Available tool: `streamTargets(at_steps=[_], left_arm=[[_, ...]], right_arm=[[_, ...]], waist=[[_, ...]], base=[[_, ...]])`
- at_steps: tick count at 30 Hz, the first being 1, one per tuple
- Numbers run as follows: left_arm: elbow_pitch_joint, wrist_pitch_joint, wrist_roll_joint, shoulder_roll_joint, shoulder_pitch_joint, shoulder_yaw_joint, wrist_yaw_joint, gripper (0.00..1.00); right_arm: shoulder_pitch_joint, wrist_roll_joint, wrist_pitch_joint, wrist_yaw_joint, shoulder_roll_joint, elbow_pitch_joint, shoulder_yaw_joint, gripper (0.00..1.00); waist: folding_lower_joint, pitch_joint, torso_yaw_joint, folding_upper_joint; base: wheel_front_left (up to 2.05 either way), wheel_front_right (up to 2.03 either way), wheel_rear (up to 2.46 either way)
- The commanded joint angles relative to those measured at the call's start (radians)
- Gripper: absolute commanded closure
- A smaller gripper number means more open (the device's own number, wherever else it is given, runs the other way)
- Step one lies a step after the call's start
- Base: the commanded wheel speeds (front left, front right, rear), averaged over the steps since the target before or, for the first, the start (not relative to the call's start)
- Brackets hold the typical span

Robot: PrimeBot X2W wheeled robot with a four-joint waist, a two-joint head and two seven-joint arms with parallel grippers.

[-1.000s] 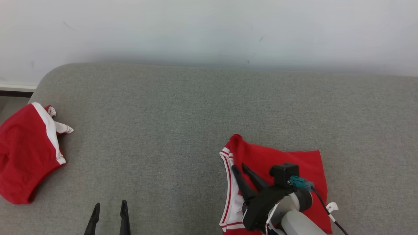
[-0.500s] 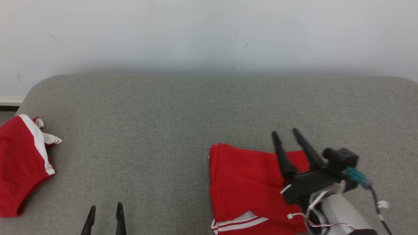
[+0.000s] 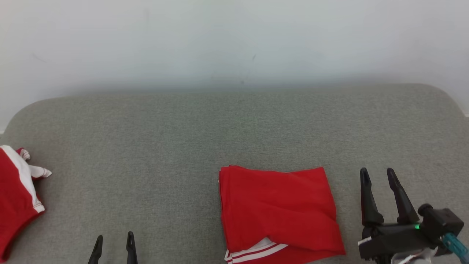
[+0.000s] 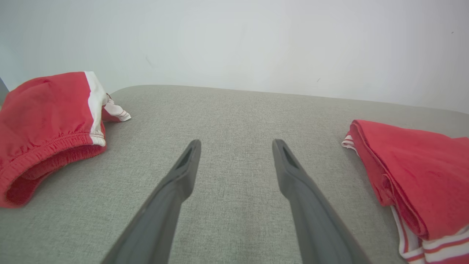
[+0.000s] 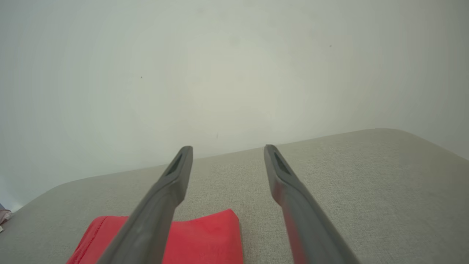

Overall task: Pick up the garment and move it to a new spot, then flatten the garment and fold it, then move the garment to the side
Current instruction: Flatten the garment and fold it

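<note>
While both arms sit low near the bottom edge of the head view, the folded garment [image 3: 278, 209] lies on the grey cushion [image 3: 165, 146], right of centre and close to the near edge. It is red cloth in a rough rectangle, several layers stacked along its left side. White-and-red striped trim [image 3: 253, 251] pokes out at the near-left corner. The top layer is slightly rumpled toward the near side.

Noted on the right gripper [image 3: 377, 171]: it stands just beside the garment's right edge, apart from the cloth, with its fingers pointing toward the pale wall [image 3: 234, 36]. The two fingers are spread wide with nothing between them (its wrist view has bare cushion and wall in the gap, with a corner of red cloth low on the left).

Noted on the left gripper [image 3: 114, 237]: it is at the lower left, well apart from the folded garment. Its fingers are also spread and empty, with plain grey fabric between them in its wrist view.

Off to the far left a second red garment [image 3: 14, 198] lies bunched at the cushion's edge, showing a white band and an elastic hem. It is well apart from the folded one.
</note>
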Motion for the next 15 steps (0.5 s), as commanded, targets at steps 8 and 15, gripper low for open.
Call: streamTargets(at_steps=[8, 15], left_arm=[[-0.011, -0.003, 0.016, -0.001, -0.001, -0.005, 0.006, 0.0], [-0.009, -0.003, 0.026, -0.001, 0.01, -0.011, 0.007, 0.0]], right_arm=[[0.124, -0.028, -0.001, -0.003, 0.055, -0.055, -0.028, 0.0], [0.175, -0.038, -0.001, -0.003, 0.084, -0.051, -0.005, 0.0]], waist=[[0.0, -0.018, -0.037, 0.0], [0.0, -0.027, -0.038, 0.0]], base=[[0.0, 0.0, 0.0], [0.0, 0.0, 0.0]])
